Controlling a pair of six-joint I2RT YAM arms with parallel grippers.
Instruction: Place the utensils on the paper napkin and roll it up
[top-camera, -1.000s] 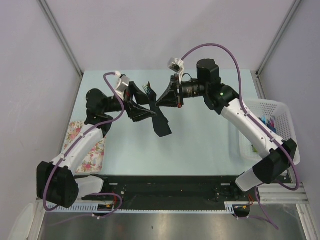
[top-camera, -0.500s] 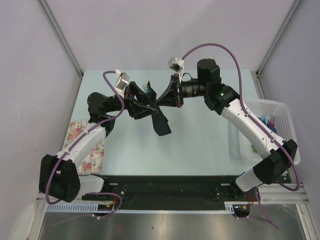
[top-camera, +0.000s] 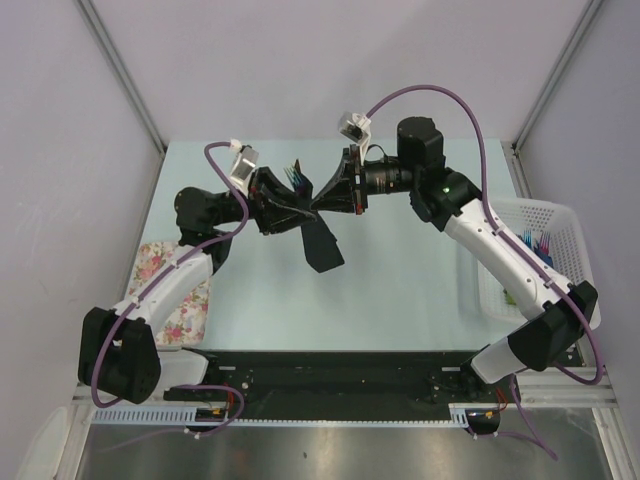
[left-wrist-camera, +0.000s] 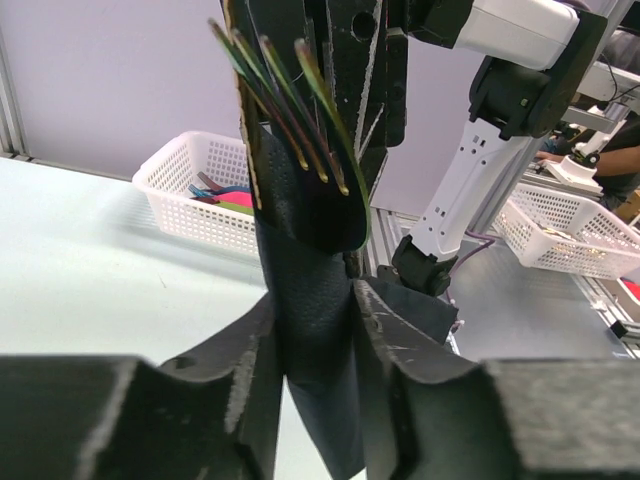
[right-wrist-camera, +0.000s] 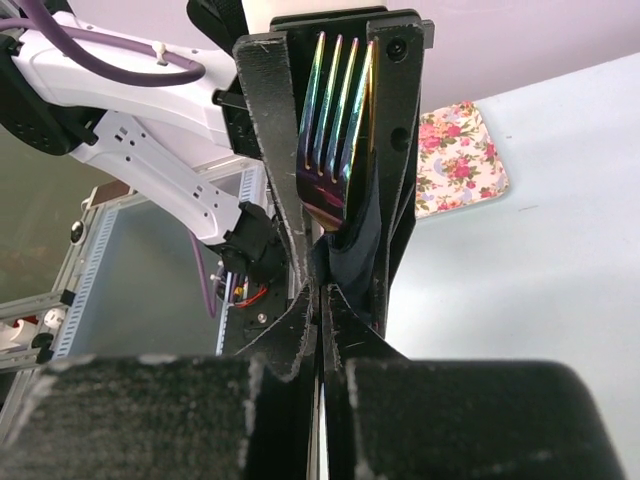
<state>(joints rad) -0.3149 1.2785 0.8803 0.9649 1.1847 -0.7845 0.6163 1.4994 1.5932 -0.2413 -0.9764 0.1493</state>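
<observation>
Watching from the remote desk, I see both arms raised over the middle of a pale blue-green table (top-camera: 400, 290), boxed in by plain grey walls (top-camera: 300, 60) on aluminium struts, with a black rail (top-camera: 330, 372) along the near edge where the bases are bolted. A floral pink-and-cream cloth (top-camera: 172, 290) lies at the table's left edge; a white lattice basket (top-camera: 565, 218) sits at the right edge holding blue, pink and green bundles (top-camera: 538, 243). Between the arms, up off the tabletop, hangs the paper napkin (top-camera: 322, 245), black and wrapped loosely around the utensils (top-camera: 296, 176), of which four fork tines with a rainbow sheen show above the wrap. The left gripper (top-camera: 288, 212) clasps the rolled part, its two fingers (left-wrist-camera: 235, 380) pressed against either side of the dark tube in the left wrist view. The right gripper (top-camera: 330, 196) is closed, pinching a thin edge of the sheet between its pads (right-wrist-camera: 280, 340). How many pieces sit inside the roll I cannot tell; the handles are hidden by paper and fingers. The napkin's loose lower corner dangles toward the table, and whether it touches I cannot say from above. Beyond the cell, the left wrist camera catches a second white basket (left-wrist-camera: 570, 235), cut off at the frame edge.
</observation>
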